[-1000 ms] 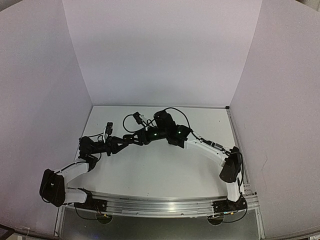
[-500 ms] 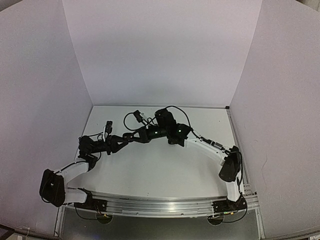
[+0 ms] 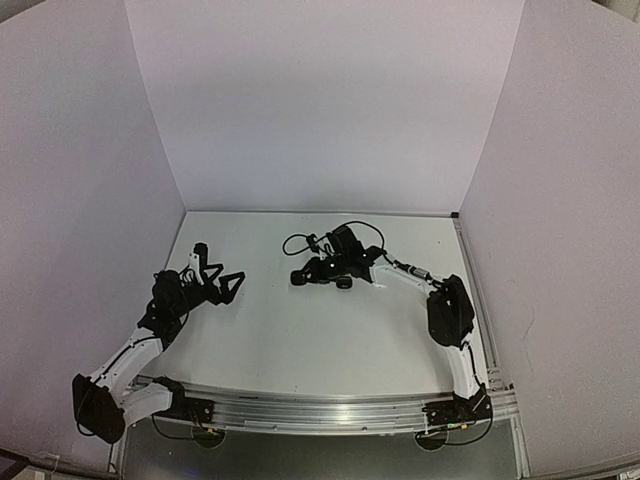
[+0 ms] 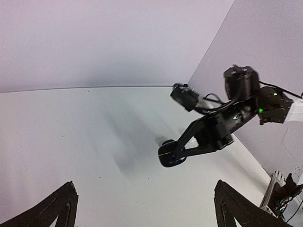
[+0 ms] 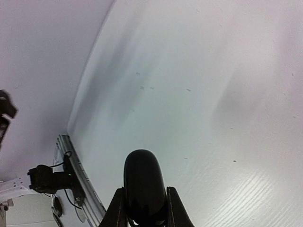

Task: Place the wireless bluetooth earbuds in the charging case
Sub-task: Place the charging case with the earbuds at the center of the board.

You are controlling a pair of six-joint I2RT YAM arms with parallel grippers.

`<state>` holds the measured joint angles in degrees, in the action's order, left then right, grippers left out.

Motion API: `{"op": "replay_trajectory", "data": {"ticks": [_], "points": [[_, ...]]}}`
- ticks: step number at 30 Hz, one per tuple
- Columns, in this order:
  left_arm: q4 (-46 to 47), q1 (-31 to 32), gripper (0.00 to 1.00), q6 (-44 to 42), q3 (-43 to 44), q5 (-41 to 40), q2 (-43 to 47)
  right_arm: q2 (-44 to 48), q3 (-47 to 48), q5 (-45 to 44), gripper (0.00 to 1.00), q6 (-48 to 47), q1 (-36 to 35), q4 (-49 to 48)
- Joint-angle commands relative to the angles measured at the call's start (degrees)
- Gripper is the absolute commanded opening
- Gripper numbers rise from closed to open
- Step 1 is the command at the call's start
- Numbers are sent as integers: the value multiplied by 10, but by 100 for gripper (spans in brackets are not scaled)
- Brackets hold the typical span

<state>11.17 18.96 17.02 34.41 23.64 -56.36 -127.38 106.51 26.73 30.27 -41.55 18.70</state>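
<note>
A black, pebble-shaped charging case (image 5: 143, 170) sits between the fingers of my right gripper (image 5: 144, 190), which is shut on it. In the left wrist view the case (image 4: 169, 156) hangs just above the white table with its lid closed along a thin seam. From above, the right gripper (image 3: 300, 277) holds it near the table's middle. My left gripper (image 3: 220, 268) stands wide open and empty at the left, well apart from the case. Its two fingertips (image 4: 71, 187) frame bare table. The wireless bluetooth earbuds are out of view.
Pale walls (image 3: 320, 100) enclose the white table (image 3: 320, 330) on three sides. A metal rail (image 3: 320, 412) carrying both arm bases runs along the near edge. A black cable (image 3: 300, 243) loops above the right wrist.
The two grippers were together left of the table's middle. The left gripper has opened wide and drawn back to the left. The right gripper has closed further and keeps the case.
</note>
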Motion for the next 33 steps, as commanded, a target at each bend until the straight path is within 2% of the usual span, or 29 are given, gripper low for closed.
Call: {"op": "replay_trajectory", "data": {"ticks": [1,8,22,29,33], "points": [[-56,0,100,-20,-2,-33,12,-86,79,30,0,-17,18,54],[-64,-1,100,-19,-8,-28,15,-162,140,37,0,-22,42,76],[-43,-1,100,-30,-4,-31,-3,-240,207,53,1,10,59,88],[-49,-1,100,-30,-5,-33,-1,-232,207,21,36,-8,60,100],[-47,0,100,-29,-6,-32,-2,-217,210,-4,46,-37,61,109]]}}
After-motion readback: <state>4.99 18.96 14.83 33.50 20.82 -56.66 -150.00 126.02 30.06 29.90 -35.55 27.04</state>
